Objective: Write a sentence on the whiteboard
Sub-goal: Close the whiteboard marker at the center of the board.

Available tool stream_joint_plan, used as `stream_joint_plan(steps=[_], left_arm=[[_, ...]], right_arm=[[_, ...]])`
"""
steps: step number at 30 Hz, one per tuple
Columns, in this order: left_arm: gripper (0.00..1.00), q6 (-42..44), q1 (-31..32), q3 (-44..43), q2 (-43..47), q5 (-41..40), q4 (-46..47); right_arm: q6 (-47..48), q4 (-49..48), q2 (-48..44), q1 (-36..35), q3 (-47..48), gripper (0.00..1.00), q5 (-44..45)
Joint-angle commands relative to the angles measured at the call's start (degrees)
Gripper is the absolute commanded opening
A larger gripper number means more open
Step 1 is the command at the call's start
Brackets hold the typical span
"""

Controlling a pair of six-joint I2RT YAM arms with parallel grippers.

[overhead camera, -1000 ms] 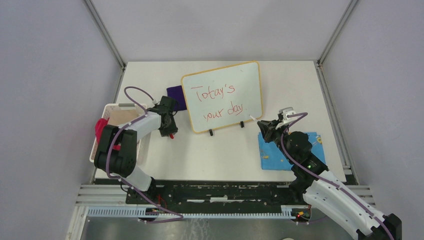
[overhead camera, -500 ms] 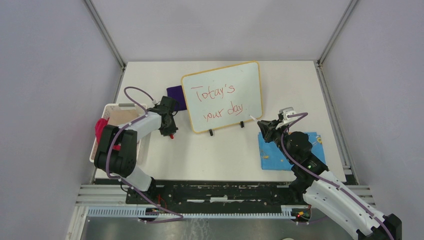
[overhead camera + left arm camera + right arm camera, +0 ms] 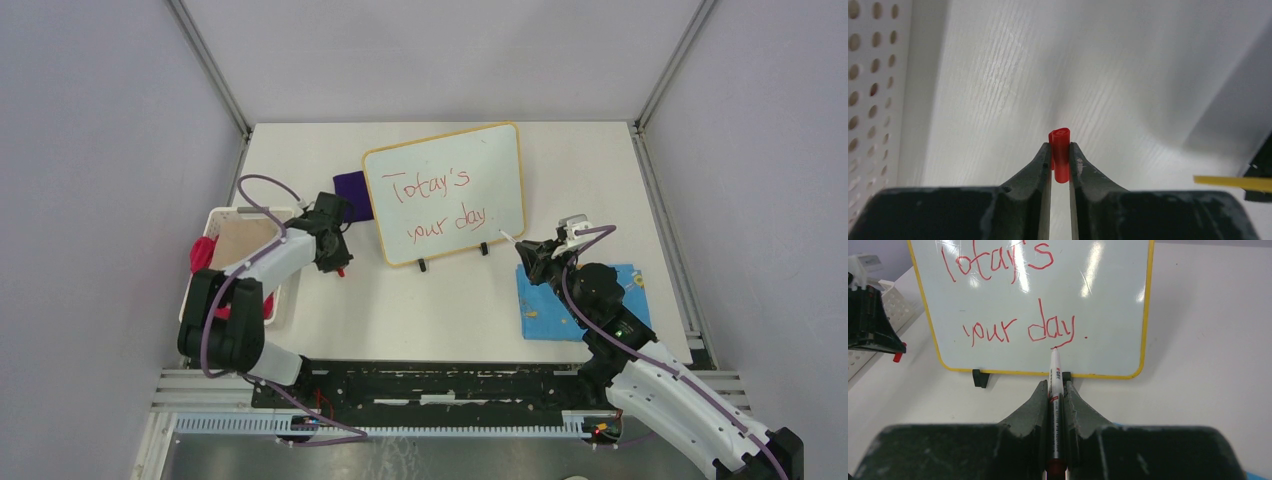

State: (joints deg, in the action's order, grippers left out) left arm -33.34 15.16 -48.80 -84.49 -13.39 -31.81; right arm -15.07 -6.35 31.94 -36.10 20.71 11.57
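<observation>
The whiteboard [image 3: 445,190] with its yellow frame stands on two black feet at the table's middle back. It carries the red sentence [image 3: 440,205] "Totay's your day" in two lines, also seen in the right wrist view [image 3: 1018,330]. My right gripper [image 3: 528,252] is shut on a white marker [image 3: 1054,390] whose tip points at the board's lower right edge, just off it. My left gripper [image 3: 340,262] is shut on a small red marker cap [image 3: 1061,155], held over the bare table left of the board.
A white perforated basket [image 3: 235,255] with a red item sits at the left. A purple cloth [image 3: 352,190] lies behind the board's left edge. A blue patterned cloth [image 3: 570,300] lies under my right arm.
My left arm's elbow has shifted left and lower while its gripper stays by the board with the cap. The right arm and marker have not moved.
</observation>
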Motion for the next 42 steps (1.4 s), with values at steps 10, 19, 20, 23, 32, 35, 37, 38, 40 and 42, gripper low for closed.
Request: stream_joint_plan(steps=[10,19,20,23,32,35,37,38,40,42], left_arm=[[0.02,0.32,0.57,-14.34,25.94,10.74,0.18],[0.02,-1.10,0.53,-19.53,29.75,25.00,17.77],[0.02,-2.80,0.57,-19.13,29.62,27.05,21.11],[0.02,-9.57,0.66,-16.86,28.98,32.32,33.94],[0.02,-26.90,2.93,-14.83,23.09,38.39,64.22],[0.02,-31.94,4.24,-11.98,23.06,36.50,71.28],[0.02,-35.33,5.29,-9.84,23.30,34.50,75.46],[0.02,-36.74,5.78,-9.27,23.47,33.74,76.72],[0.02,-38.70,6.94,-8.67,23.93,32.17,77.23],[0.02,-40.25,8.54,-8.07,24.82,29.95,76.32]], right_arm=[[0.17,-10.75,9.68,0.02,12.44,0.00,-0.60],[9.70,-14.38,19.70,-9.46,32.72,0.00,5.18],[12.54,-15.36,20.22,-11.90,33.60,0.00,7.47],[18.90,-19.72,20.99,-19.20,33.76,0.00,14.54],[47.95,-55.88,20.96,-40.37,18.12,0.00,31.00],[52.27,-66.48,22.10,-44.65,14.06,0.00,30.60],[52.25,-69.43,22.92,-46.15,12.97,0.00,29.07],[52.10,-70.77,23.38,-46.56,12.87,0.00,28.67],[51.70,-72.40,24.41,-46.82,13.16,0.00,27.97],[51.24,-73.65,26.06,-46.78,14.72,0.00,27.98]])
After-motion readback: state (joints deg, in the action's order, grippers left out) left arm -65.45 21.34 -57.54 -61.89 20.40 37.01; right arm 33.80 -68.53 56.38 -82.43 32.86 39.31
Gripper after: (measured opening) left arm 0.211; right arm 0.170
